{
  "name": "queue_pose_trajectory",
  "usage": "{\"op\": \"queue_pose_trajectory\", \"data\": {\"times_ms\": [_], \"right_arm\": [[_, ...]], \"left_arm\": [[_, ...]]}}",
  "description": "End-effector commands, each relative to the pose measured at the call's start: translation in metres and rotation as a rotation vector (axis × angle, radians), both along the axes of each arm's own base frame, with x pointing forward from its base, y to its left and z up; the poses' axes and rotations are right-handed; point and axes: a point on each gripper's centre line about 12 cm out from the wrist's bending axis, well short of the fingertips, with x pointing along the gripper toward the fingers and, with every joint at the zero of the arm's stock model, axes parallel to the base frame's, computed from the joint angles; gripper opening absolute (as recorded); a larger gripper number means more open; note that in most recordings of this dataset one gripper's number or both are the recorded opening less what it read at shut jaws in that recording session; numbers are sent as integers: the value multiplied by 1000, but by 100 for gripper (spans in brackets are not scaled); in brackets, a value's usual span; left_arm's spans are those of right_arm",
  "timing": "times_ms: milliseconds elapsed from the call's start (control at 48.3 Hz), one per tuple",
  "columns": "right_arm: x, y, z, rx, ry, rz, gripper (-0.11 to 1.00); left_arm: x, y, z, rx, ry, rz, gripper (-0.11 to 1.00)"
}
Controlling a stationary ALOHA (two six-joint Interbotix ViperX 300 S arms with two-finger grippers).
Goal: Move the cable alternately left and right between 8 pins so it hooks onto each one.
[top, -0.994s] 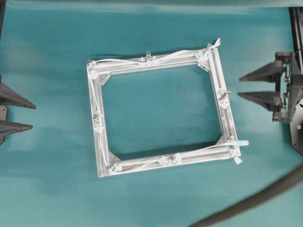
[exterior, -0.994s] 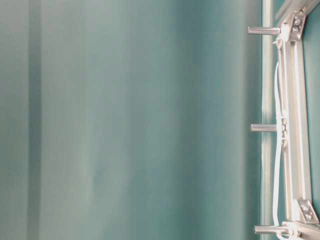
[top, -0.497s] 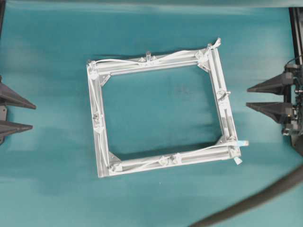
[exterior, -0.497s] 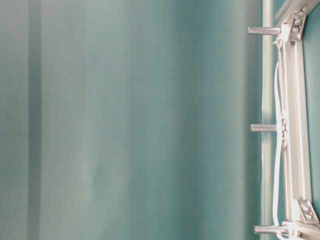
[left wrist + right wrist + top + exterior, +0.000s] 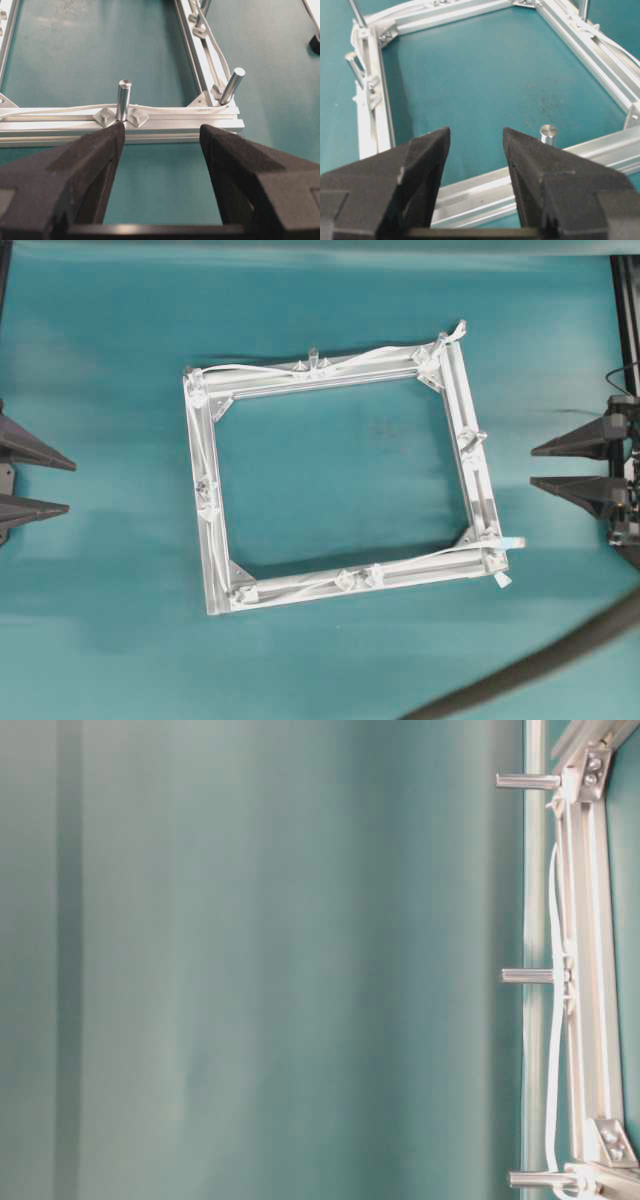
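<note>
A square aluminium frame [image 5: 212,550] lies in the middle of the teal table. The thin white cable [image 5: 258,370] runs along all four bars and past the pins [image 5: 313,355]; its loose ends stick out at the frame's top right corner and lower right side. My left gripper [image 5: 71,486] stands open at the left edge, apart from the frame. In the left wrist view the left gripper [image 5: 161,129] is empty, with a pin [image 5: 123,100] and the cable [image 5: 165,109] just beyond it. My right gripper [image 5: 532,467] is open right of the frame, empty in the right wrist view [image 5: 475,132].
A thick dark grey hose [image 5: 540,665] crosses the bottom right corner. A black rail [image 5: 625,300] runs along the right edge. In the table-level view one frame bar [image 5: 590,970] shows with three pins [image 5: 527,976] and the cable [image 5: 553,1050].
My right gripper has drawn back to the right and slightly toward the near side, away from the frame. The left gripper, frame and cable have not moved.
</note>
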Motion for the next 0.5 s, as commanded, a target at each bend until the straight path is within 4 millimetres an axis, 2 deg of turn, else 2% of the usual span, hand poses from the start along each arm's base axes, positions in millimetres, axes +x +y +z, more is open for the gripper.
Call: {"op": "queue_pose_trajectory", "data": {"times_ms": [0, 476], "right_arm": [[1, 0, 4, 0, -10, 0, 51], [-6, 1, -2, -1, -19, -9, 51]], "left_arm": [[1, 0, 5, -3, -9, -1, 64], [1, 0, 4, -3, -7, -1, 64]]}}
